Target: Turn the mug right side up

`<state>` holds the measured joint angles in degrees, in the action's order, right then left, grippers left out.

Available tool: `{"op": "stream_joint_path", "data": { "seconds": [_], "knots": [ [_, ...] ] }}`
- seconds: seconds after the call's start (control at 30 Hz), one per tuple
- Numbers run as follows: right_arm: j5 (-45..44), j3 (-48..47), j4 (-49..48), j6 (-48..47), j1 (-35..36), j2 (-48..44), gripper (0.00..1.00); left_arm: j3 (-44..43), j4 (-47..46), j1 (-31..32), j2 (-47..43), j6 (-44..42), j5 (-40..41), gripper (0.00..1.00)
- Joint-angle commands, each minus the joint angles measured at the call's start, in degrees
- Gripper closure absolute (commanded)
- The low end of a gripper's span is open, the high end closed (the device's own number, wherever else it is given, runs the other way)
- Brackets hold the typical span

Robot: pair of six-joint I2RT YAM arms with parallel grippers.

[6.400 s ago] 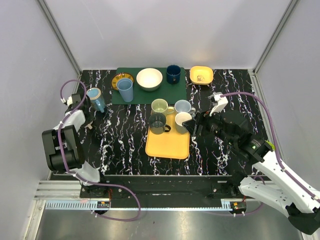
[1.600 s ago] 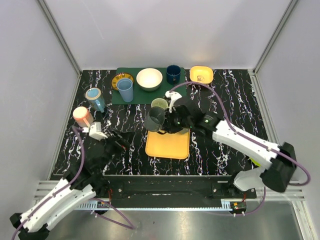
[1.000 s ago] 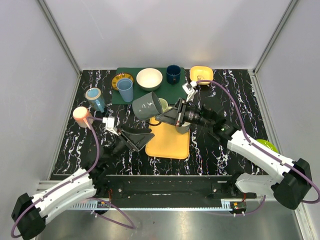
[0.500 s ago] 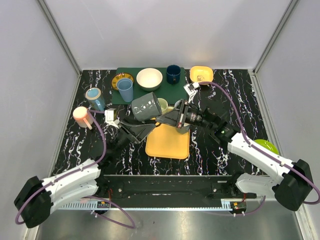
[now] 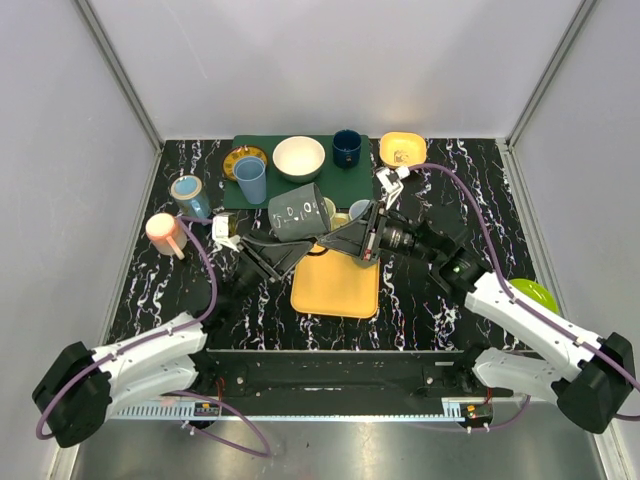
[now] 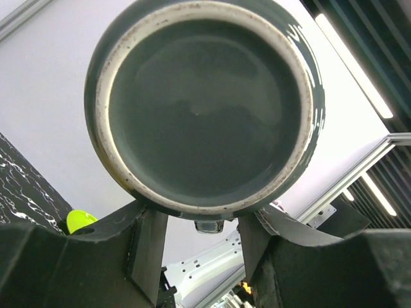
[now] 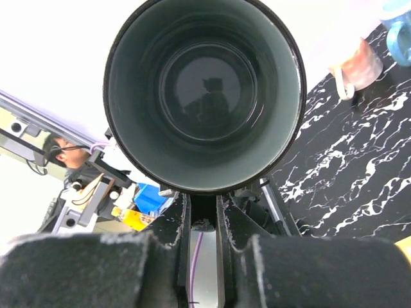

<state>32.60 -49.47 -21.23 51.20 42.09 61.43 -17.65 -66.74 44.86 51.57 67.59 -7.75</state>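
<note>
The dark grey mug (image 5: 297,212) hangs in the air above the far-left corner of the yellow tray (image 5: 335,288), roughly on its side, with its mouth facing the right arm and its base facing the left arm. The right gripper (image 7: 204,205) is clenched on the mug at the lower edge of the mouth. It pinches the handle, not the wall. The left gripper (image 6: 200,215) has 1 finger on each side of the handle, but I cannot tell whether the fingers press on it or only stand beside it.

The chief risk, as I judge it, is the hand-over. If the right gripper lets go before the left has a firm hold, the mug drops onto the tray or onto the 2 pale mugs (image 5: 361,209) just beyond it. The left fingers reach only the handle, so they may let the mug swing instead of holding it. If both arms grip and then move differently, the mug could twist in the fingers or be wrenched loose. Setting it down too near the pale mugs could knock them.
</note>
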Motion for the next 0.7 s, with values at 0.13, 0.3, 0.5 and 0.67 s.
{"op": "stream_joint_path", "data": {
  "seconds": [0.13, 0.3, 0.5, 0.67],
  "knots": [
    [1.2, -0.2, 5.1, -10.1, -0.1, -3.6, 1.00, -5.4, -8.5, -0.7, 2.1, 4.0, 1.1, 0.55],
    [1.2, -0.7, 8.3, -12.6, 0.0, -3.4, 1.00, -7.5, -7.7, -0.7, 4.4, 4.5, -0.3, 0.61],
    [1.6, -0.6, 9.9, -13.8, 0.1, -3.2, 1.00, -8.7, -9.9, -0.7, 7.5, 5.5, -3.1, 0.70],
    [2.1, -0.9, 10.9, -14.3, 0.2, -2.7, 1.00, -9.2, -10.0, -0.7, 8.3, 5.7, -4.0, 1.00]
  ]
}}
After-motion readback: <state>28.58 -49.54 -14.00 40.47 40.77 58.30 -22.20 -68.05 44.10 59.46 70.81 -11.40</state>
